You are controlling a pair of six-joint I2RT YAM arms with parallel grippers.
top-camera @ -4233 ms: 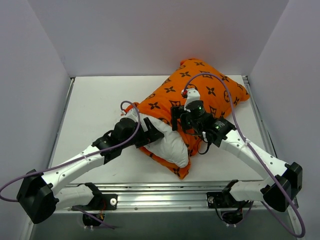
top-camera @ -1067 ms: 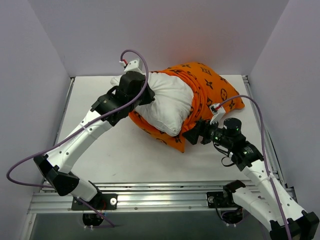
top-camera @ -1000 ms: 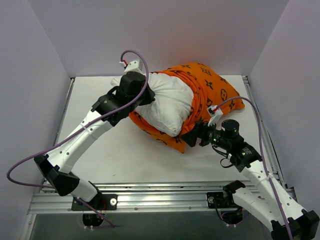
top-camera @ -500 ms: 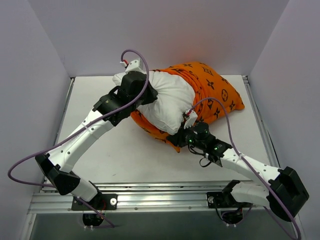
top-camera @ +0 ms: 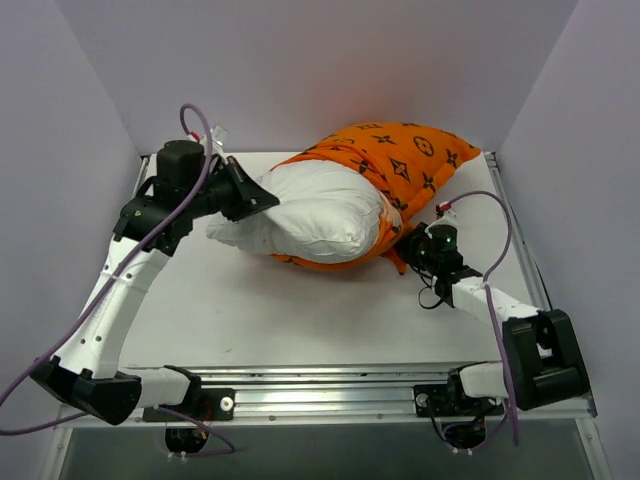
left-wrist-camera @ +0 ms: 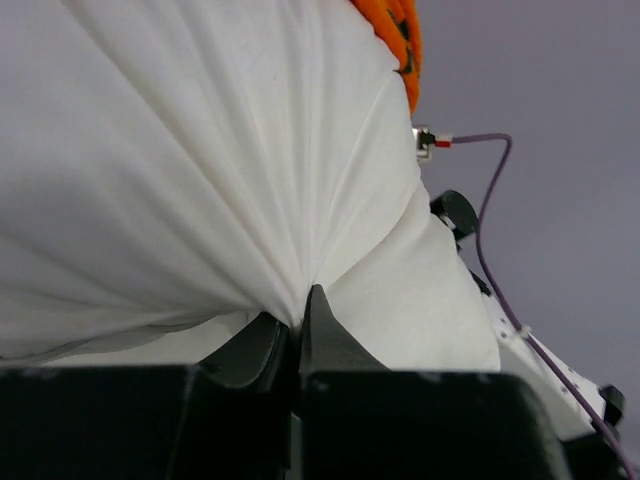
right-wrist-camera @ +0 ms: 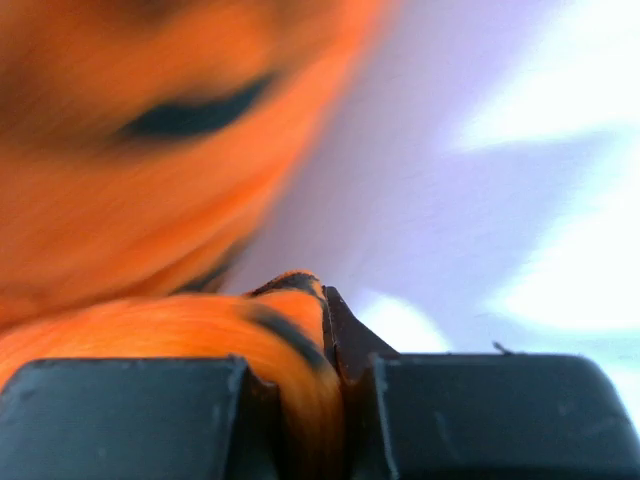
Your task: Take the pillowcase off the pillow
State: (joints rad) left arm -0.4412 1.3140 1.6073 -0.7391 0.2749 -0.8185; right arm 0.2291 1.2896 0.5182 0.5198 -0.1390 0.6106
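White tabletop (top-camera: 300, 320), walled in pale grey on three sides, carries the work.

Position of items: the pillow (top-camera: 320, 212) lies across the middle of the surface. Its left half is bared. Its right half sits inside the pillowcase (top-camera: 405, 150), which is gathered toward the far right corner, its open hem ringing the cushion's waist.

Left gripper (top-camera: 268, 200): clenched on a pinch of white fabric at the pillow's left end. The left wrist view shows the cloth drawn into pleats that converge between the closed fingers (left-wrist-camera: 325, 345), consistent with tension along the cushion. Judged purpose: an anchor, so the stuffing does not travel with the cover.

Right gripper (top-camera: 410, 248): clamped on a fold of the orange hem at the near right side. The right wrist view shows plush with a black mark squeezed between the jaws. Judged purpose: the pulling hold, set opposite the anchor.

Assessment: roughly half stripped. The two grips oppose each other, so separating the arms should slide the cover off. Risk: the bunched hem may snag on the plump middle, or the small white pinch may slip. Whether the pillow's left end rests on the table cannot be determined.
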